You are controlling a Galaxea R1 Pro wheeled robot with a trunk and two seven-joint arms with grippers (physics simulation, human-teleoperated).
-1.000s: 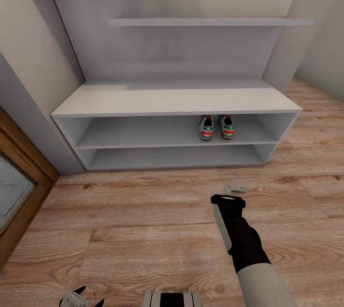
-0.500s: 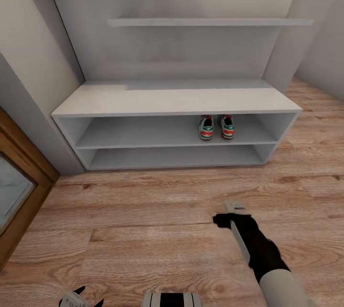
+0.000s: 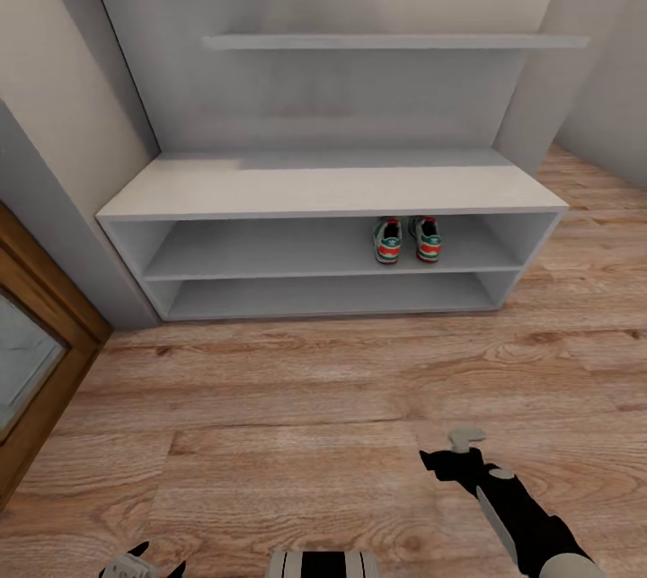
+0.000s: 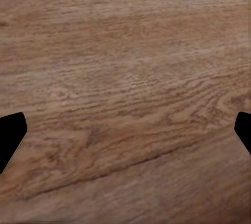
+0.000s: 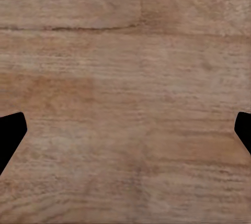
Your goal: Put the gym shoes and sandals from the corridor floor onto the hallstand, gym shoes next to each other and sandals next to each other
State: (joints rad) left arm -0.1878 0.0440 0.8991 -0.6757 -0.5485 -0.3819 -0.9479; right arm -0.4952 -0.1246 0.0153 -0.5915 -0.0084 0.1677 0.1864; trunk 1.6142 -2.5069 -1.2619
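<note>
On the upper low shelf of the rack: the gym shoes are stowed, the sandals are yet to be placed.

The wood floor (image 3: 296, 398) spreads bare in front of the light-grey shoe rack (image 3: 328, 187), whose bench top and bottom shelf carry nothing. The two gym shoes (image 3: 408, 239) stand side by side, just beside each other, right of the middle of the upper low shelf, so I judge that half of the job done. No sandals lie on this stretch of floor or on the rack, so fetching and pairing them is what remains. The right gripper (image 3: 466, 441) hangs low over the planks, and in the right wrist view its fingers stand wide apart with only floor between them. The left gripper (image 3: 139, 560) sits at the lower edge of the head view, its fingers likewise spread and holding nothing.
</note>
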